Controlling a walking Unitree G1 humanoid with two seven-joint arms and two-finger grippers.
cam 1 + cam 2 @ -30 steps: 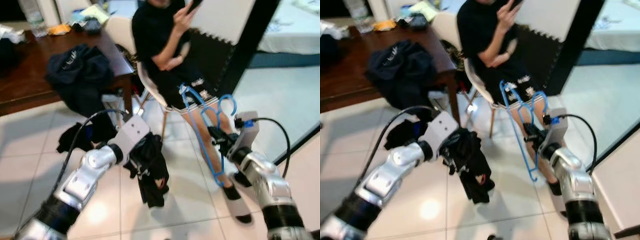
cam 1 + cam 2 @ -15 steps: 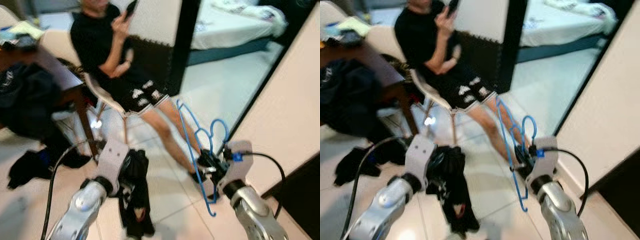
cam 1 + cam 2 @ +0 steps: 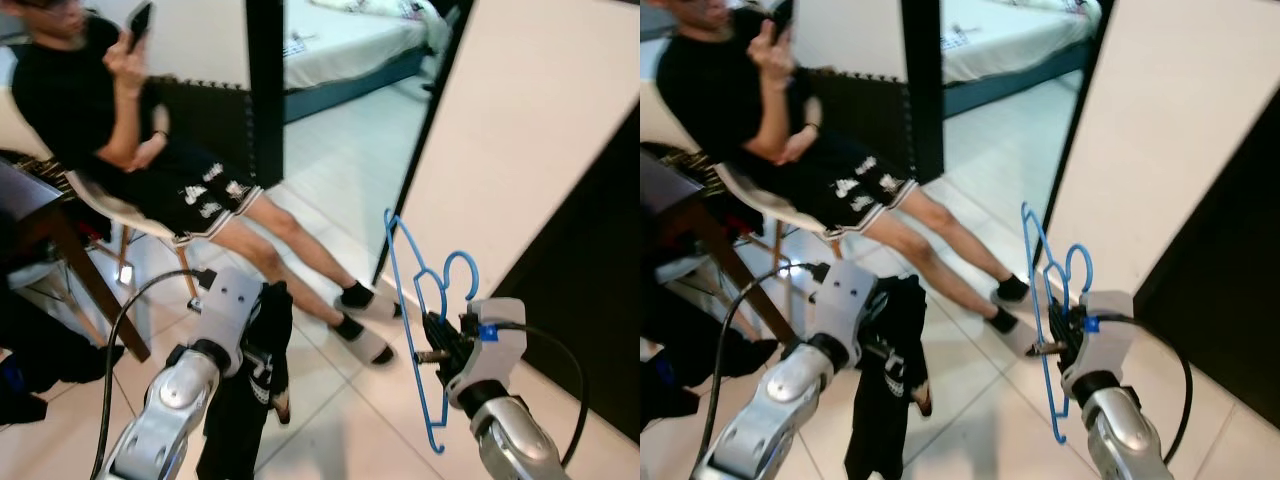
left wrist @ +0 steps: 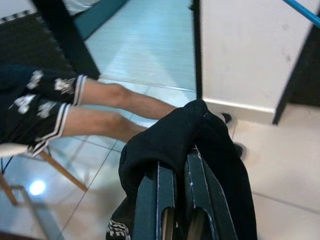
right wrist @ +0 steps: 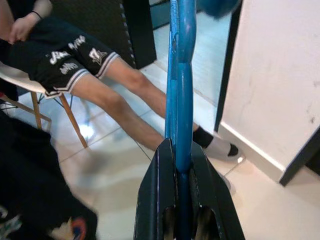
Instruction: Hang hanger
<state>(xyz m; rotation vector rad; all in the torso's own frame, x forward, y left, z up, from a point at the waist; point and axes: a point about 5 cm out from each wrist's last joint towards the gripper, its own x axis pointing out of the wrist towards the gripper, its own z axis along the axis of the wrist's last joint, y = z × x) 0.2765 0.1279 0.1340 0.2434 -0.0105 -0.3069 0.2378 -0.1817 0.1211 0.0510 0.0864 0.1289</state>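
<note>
Right now your right gripper (image 3: 432,342) is clamped on the blue hanger (image 3: 412,300), held upright near the white wall (image 3: 520,150), while your left gripper (image 4: 180,175) pinches a black garment (image 3: 245,400).

White markings on the person's shorts (image 5: 75,52) are too blurred to read

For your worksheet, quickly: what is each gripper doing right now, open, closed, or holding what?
Left gripper: closed on the black garment.
Right gripper: closed on the blue hanger.
</note>
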